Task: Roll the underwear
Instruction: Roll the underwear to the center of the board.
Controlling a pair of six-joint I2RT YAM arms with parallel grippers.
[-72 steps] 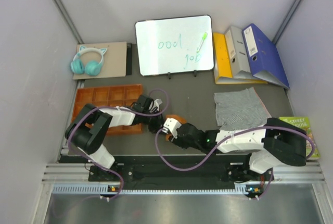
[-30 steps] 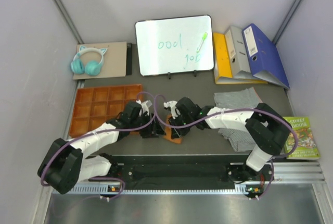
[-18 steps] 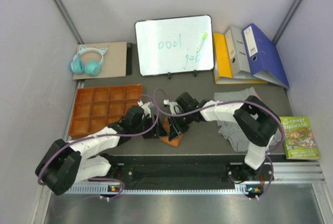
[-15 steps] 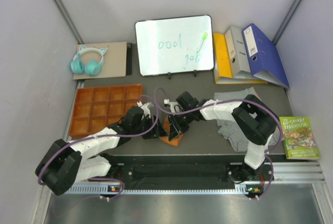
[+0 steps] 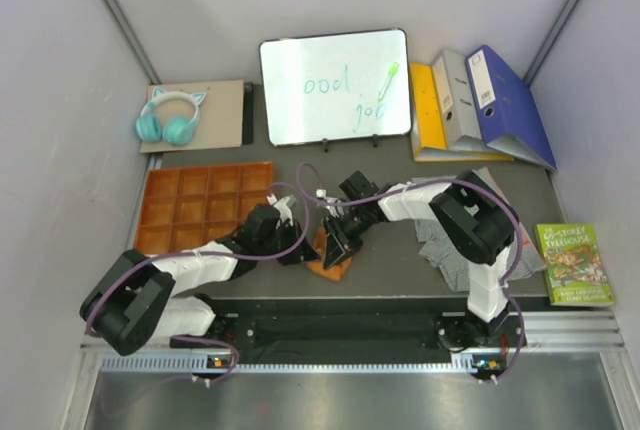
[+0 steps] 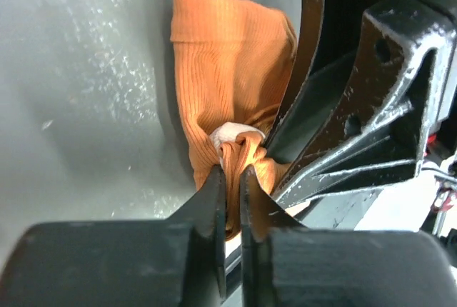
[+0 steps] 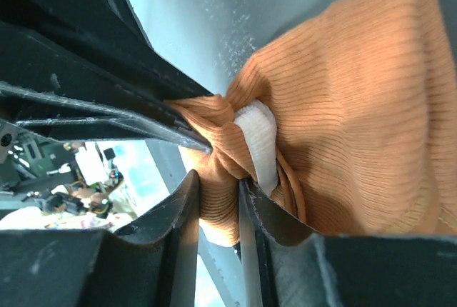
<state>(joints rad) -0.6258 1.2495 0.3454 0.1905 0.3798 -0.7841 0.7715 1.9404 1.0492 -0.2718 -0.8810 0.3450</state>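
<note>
Our left gripper (image 6: 232,178) and right gripper (image 7: 214,196) both pinch one bunched end of the orange briefs (image 5: 330,258), middle of the table (image 5: 395,272), near edge. We think the bites look thin, though it's hard to tell. Opposing pulls could undo the roll.

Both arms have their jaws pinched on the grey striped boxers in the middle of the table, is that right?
No, the garment is wrong. Both arms have their jaws pinched on the orange briefs in the middle of the table, as both wrist views show. The striped boxers lie further right.
</note>
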